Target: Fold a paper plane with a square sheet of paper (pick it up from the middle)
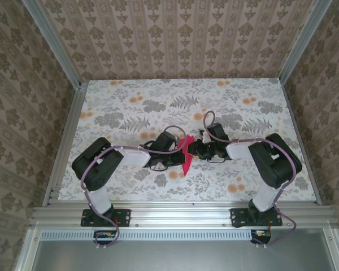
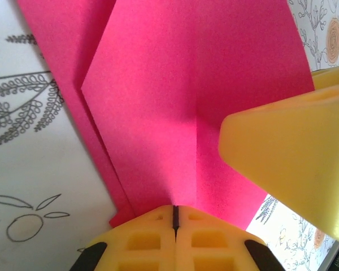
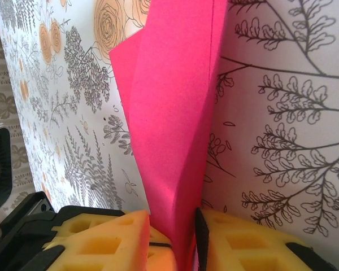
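Observation:
The square sheet of paper [image 1: 186, 159] is magenta-pink and folded into a narrow pointed shape with a centre crease. It is held up between the two arms at mid-table. My left gripper [image 1: 177, 152] is shut on the paper's [image 2: 175, 96] edge, right at the crease, with its yellow fingertips pressed together [image 2: 175, 213]. My right gripper [image 1: 194, 149] faces it from the other side. Its jaws [image 3: 172, 228] stand a little apart with the loosely folded paper [image 3: 169, 113] between them, lying against the right pad. One right finger [image 2: 288, 158] shows large in the left wrist view.
The table [image 1: 130, 107] has a floral cover, with aluminium rails along the left [image 1: 65, 141], right and near edges. Patterned walls close in the back and sides. Both arm bases [image 1: 99, 217] sit at the near edge.

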You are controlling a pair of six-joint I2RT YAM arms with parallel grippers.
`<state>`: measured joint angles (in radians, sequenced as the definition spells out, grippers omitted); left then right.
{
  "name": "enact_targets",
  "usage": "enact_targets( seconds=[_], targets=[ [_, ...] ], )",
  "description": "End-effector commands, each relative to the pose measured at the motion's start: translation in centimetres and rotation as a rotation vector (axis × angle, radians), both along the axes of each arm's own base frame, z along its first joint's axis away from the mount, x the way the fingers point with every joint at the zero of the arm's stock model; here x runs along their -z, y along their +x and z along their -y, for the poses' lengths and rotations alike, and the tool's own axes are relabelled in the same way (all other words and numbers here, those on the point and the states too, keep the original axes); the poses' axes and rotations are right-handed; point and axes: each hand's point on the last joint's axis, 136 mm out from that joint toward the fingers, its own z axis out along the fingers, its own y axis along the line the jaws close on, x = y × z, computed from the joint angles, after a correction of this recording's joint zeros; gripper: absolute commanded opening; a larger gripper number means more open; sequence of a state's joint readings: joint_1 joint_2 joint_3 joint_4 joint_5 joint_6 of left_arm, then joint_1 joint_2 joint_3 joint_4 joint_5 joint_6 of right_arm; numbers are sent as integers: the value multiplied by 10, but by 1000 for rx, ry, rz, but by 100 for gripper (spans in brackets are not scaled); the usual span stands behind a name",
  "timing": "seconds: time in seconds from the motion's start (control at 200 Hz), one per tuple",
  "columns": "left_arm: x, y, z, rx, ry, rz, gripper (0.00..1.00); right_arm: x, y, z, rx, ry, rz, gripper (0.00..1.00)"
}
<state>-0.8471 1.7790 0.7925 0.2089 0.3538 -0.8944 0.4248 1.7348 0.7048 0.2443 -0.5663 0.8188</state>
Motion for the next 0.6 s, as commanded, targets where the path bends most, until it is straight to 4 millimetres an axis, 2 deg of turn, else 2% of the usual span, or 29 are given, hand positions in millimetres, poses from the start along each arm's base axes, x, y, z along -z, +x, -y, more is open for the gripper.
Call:
enact_targets(
  seconds=[0.0,0.365,0.595],
  targets=[
    [12,-13,-10,-1,27,-62,0,0,-3,-10,-39,39,-1,28],
    [3,-12,-13,-10,21,-42,0,10,-4,-4,-40,-28,-8,30],
    [-4,-11,-11,-7,-7,-25,0,8,-5,-11,-72,-15,-6,28]
  ],
)
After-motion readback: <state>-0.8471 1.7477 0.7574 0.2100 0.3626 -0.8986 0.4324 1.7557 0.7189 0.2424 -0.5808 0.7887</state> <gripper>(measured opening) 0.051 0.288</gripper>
